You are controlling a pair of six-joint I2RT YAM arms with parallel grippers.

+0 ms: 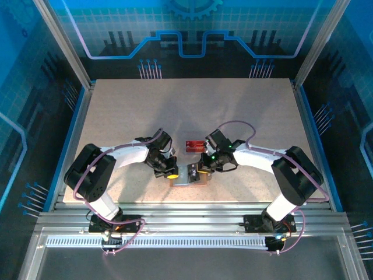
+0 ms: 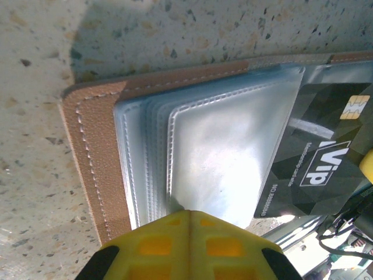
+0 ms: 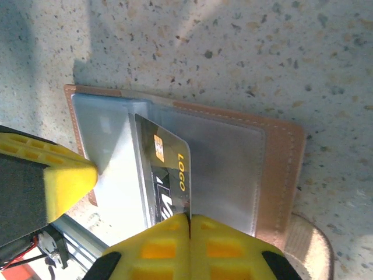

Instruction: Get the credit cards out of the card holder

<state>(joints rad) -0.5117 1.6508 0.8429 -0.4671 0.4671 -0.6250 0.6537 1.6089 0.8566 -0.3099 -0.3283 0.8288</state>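
right hand [image 3: 189, 219] has its yellow fingers pressed together, and the edge of a dark card [image 3: 169, 163] is caught between their tips. left hand [image 2: 189, 219] is likewise closed tight, its tips meeting on the corner of one of the clear sleeves [image 2: 227, 146] of the card holder [image 3: 285, 157].

the card holder lies open and flat on the bench [image 1: 245, 111], close to the near edge and about midway between the left and right edges. its outside is tan-brown leather with pale stitching, and a rounded snap tab [image 3: 312, 245] sticks out from one end. inside, a stack of clear plastic sleeves fans out on the left hand's side. the sleeves that can be seen through look pale and cloudy. the dark card stands partly out of a pocket near the fold, slanted. it bears a gold chip and the word "logo" in gold, and from the left wrist white "vip" lettering shows on it.

the red credit cards [image 1: 194, 145] lie on the bench just beyond the card holder, toward the middle and apart from it. how many there are cannot be told.

from above, both hands crowd over the card holder from either side and cover much of it, the two forearms angling inward from the near corners.
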